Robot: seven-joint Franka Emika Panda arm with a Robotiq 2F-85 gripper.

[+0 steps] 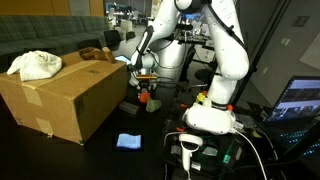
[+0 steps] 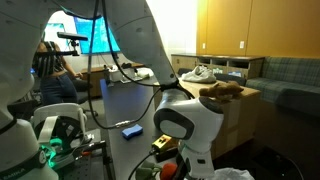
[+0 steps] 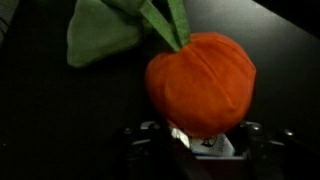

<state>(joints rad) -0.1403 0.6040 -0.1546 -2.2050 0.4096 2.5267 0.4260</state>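
Your gripper looks to be closing around the orange plush fruit, though its fingers are dim in the wrist view. The toy sits low over the dark surface, just beside the cardboard box. Because the grip is going for the round body, its green leaves trail free.

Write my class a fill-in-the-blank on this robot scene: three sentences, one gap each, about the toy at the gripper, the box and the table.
1. The soft toy at the gripper has green leaves and a body coloured ___.
2. The white cloth lies on top of a box made of ___.
3. The small flat pad on the dark table is coloured ___.

Missing words: orange; cardboard; blue.
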